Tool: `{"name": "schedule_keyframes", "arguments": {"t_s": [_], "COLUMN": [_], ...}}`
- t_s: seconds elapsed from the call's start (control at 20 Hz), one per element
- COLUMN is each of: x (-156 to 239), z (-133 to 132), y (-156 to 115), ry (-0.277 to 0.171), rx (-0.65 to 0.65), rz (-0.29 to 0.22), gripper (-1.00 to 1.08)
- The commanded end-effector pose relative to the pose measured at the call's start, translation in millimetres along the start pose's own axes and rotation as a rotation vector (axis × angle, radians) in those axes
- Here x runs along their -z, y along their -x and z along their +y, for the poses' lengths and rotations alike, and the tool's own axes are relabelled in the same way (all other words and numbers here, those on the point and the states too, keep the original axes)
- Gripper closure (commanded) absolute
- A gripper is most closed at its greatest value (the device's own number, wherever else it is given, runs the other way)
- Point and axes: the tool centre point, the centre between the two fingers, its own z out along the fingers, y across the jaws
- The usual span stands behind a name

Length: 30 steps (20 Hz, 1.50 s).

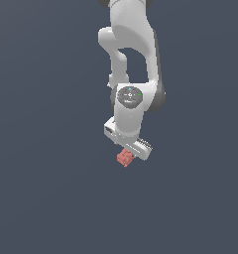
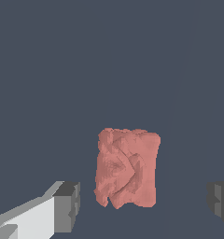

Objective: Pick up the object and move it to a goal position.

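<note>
In the exterior view, below the white arm: gripper pointed down, small salmon block right at its tip, against plain dark ground; jaw spread hard to read from here.

In the wrist view, between the two grey pads: block centred in a wide gap, touched by neither pad, nothing held. Looks rigid and light, with a lumpy surface likely to give decent grip. Best taken across its two flatter side faces, near mid-height.
</note>
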Motion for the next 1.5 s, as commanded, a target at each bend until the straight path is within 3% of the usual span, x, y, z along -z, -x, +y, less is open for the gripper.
{"name": "schedule_keyframes", "arguments": {"t_s": [0.0,0.6,1.3,1.35,1.45], "x": [-4,-12,-59,-59,-59], "z": [-2,-4,-5,-5,-5], "y": [0,1,2,2,2], "ry": [0.0,0.0,0.0,0.0,0.0], "rx": [-0.035,-0.073,-0.078,-0.078,-0.078], "rz": [-0.001,-0.003,-0.003,-0.003,-0.003], "gripper": [-0.92,-0.92,-0.92,1.08,1.08]}}
